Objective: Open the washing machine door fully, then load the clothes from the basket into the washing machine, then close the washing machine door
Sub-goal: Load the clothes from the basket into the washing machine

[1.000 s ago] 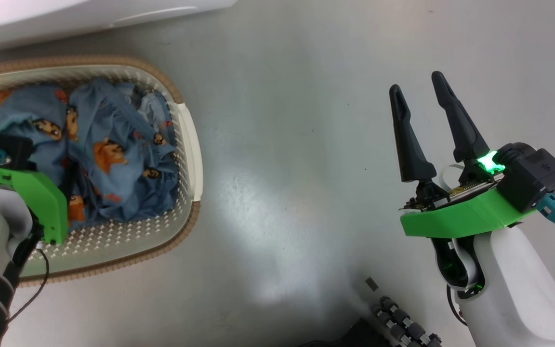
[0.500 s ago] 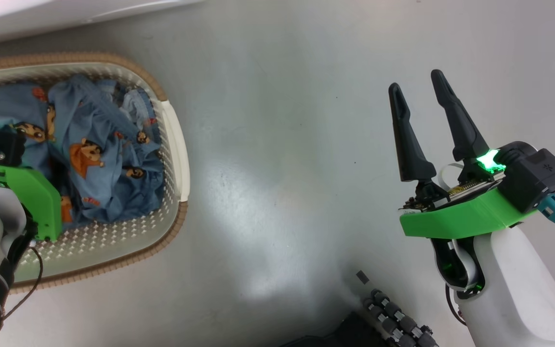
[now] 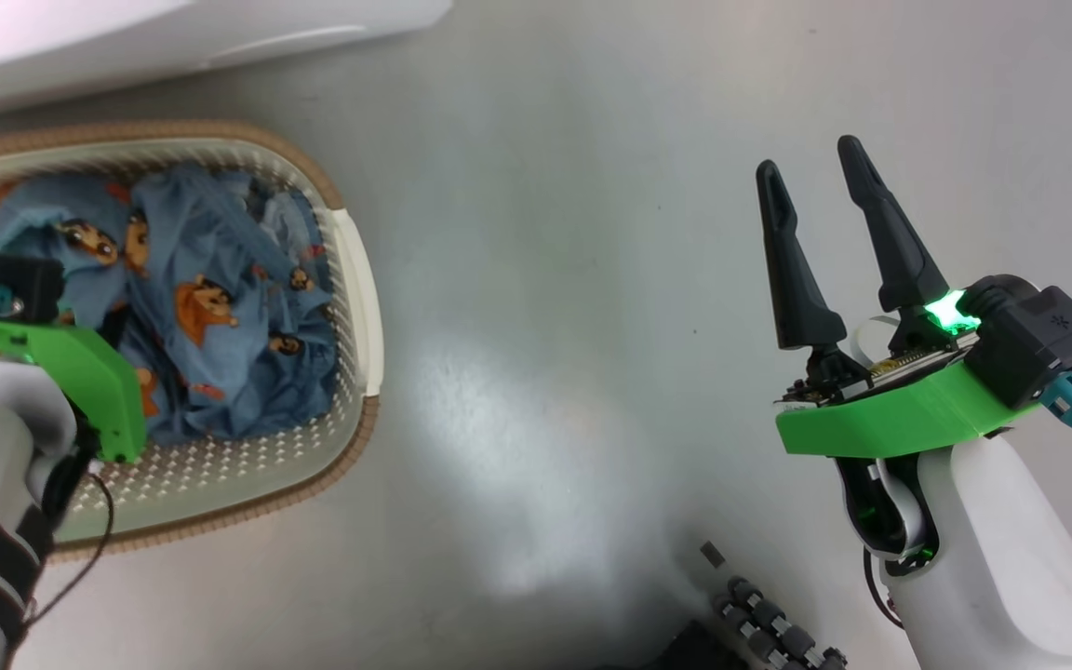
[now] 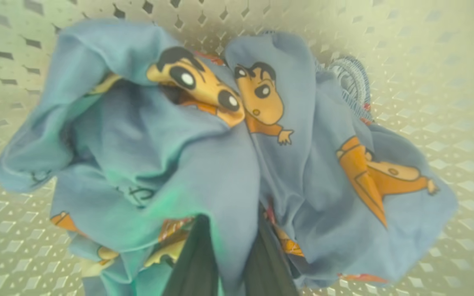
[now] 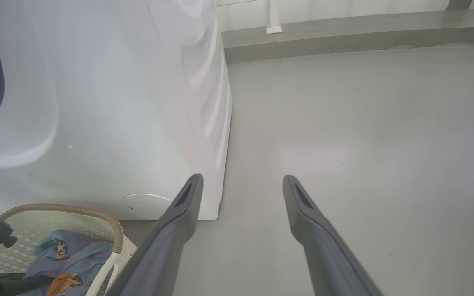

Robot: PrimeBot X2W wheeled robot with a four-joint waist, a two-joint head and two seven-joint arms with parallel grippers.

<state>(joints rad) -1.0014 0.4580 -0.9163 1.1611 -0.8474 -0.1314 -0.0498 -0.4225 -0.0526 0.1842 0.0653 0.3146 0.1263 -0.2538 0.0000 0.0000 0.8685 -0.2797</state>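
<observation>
The basket [image 3: 355, 279] stands on the floor at the left, holding the blue cartoon-print clothes [image 3: 210, 316]. My left arm reaches down into it; its green wrist mount [image 3: 80, 372] covers the fingers. In the left wrist view my left gripper [image 4: 231, 218] is shut on a fold of the clothes [image 4: 204, 164], with the basket wall [image 4: 426, 61] behind. My right gripper [image 3: 809, 160] hangs open over bare floor, holding nothing. Past the open right gripper [image 5: 242, 179] stands the washing machine [image 5: 117, 102], with the basket [image 5: 113, 230] and clothes [image 5: 64, 255] at its foot. The washing machine door is partly in view at the left edge of the right wrist view.
The washing machine's white lower edge [image 3: 127, 28] runs along the top left, close behind the basket. A dark roller wheel of my base [image 3: 769, 633] sits at the bottom. Grey floor [image 5: 364, 144] stretches right to a low wall ledge [image 5: 344, 37].
My left gripper has closed on the clothes in the basket. The head camera has shifted slightly. The right arm has held still.
</observation>
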